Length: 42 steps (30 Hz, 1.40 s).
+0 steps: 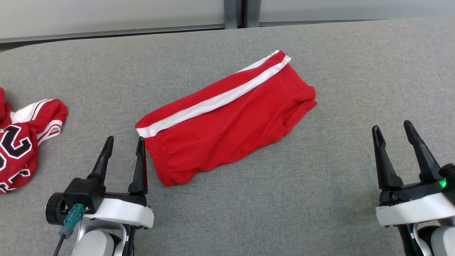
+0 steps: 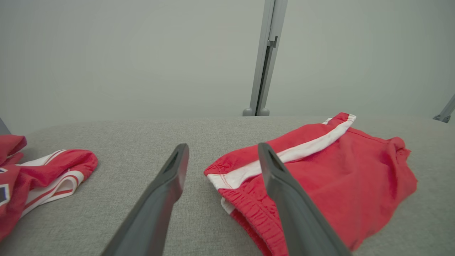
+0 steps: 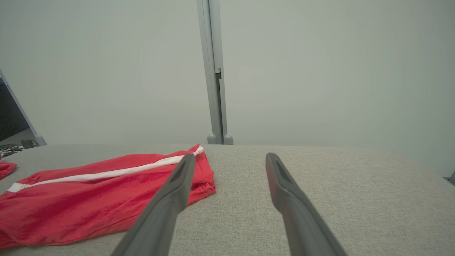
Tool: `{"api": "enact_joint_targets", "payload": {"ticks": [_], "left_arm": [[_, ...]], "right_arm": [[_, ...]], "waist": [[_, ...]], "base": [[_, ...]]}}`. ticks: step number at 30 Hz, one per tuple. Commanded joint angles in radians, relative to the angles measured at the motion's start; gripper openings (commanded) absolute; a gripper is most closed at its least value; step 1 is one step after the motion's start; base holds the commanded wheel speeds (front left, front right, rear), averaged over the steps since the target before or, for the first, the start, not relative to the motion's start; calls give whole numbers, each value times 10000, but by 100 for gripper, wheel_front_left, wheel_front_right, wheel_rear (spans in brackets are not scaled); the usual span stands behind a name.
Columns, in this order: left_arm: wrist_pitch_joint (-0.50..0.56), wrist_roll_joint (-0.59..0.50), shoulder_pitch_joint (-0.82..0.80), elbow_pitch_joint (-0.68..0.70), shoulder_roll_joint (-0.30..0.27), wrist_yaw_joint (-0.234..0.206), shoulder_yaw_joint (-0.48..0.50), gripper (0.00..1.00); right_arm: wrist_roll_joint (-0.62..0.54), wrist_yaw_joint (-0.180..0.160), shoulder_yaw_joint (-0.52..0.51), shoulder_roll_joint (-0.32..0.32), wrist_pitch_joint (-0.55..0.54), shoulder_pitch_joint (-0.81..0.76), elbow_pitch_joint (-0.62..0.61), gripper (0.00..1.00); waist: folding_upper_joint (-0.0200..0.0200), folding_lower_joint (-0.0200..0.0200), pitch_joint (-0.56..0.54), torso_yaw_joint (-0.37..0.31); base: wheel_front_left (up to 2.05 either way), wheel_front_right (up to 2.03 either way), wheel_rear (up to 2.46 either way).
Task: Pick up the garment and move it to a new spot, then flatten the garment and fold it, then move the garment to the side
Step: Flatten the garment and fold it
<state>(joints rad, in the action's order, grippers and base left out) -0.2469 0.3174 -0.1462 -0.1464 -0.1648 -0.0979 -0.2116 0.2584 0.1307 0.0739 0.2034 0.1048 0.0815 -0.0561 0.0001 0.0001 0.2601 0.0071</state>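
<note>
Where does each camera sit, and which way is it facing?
Head view: on the head, facing forward and down at the grey table, red shorts, jersey; left gripper and right gripper, both open, at the bottom.
Left wrist view: low, facing the far wall along its fingers; shorts at right.
Right wrist view: low, facing that wall along its fingers; shorts at left.
Both wrist views share the wall post.

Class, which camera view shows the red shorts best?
The head view: the red shorts lie whole, from above, outline and stripe clear. The left wrist view shows their gathered end close, at a low angle. The right wrist view shows them shallowly, cut at its left edge.
</note>
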Motion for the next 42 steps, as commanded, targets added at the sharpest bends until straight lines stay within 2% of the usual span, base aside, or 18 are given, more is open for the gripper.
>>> {"api": "enact_joint_targets", "payload": {"ticks": [1,7,16,22,26,27,31,32,33,34,37,42], "left_arm": [[-2,44,-85,12,-14,-25,-4,100],[-4,83,-293,96,29,-35,-77,100],[-116,105,-1018,567,460,4,-267,100],[-182,21,-1469,482,720,161,-350,100],[-186,-97,-1607,550,847,232,-299,100],[-186,-97,-1607,550,847,232,-299,100],[-189,-217,-1679,684,951,289,-247,100],[-190,-238,-1668,713,954,297,-217,100],[-189,-273,-1645,730,969,302,-183,100],[-189,-280,-1625,750,975,325,-152,100],[-179,-311,-1517,759,989,357,-5,100],[-178,-465,-1347,671,991,470,192,100]], "right_arm": [[-8,0,-49,19,-34,-99,-86,100],[53,0,-166,68,-114,-76,-95,100],[315,0,-155,866,-518,1488,576,100],[593,0,523,1395,-650,3331,2248,100],[896,-1,952,1394,-598,4181,3724,100],[896,-1,952,1394,-598,4181,3724,100],[1326,0,1454,1184,-640,4440,4980,100],[1441,2,1639,1136,-707,4434,5190,50],[1637,2,1782,1061,-679,4412,5339,32],[1757,2,1885,1035,-702,4383,5493,0],[2174,2,2328,986,-607,4297,5648,0],[2651,0,2513,913,-38,3816,5468,0]], "waist": [[-1,-1,10,24],[-1,-1,152,197],[-1,-1,1703,1285],[-1,-1,2358,1884],[-1,-1,2450,2034],[-1,-1,2450,2034],[-1,-1,2419,2056],[-1,-1,2405,2027],[-1,-1,2382,1988],[-1,-1,2367,1945],[-1,-1,2280,1749],[-1,-1,1946,1294]], "base": [[0,0,0],[0,0,0],[0,0,0],[0,0,0],[0,0,0],[0,0,0],[0,0,0],[0,0,0],[0,0,0],[0,0,0],[0,0,0],[0,0,0]]}}
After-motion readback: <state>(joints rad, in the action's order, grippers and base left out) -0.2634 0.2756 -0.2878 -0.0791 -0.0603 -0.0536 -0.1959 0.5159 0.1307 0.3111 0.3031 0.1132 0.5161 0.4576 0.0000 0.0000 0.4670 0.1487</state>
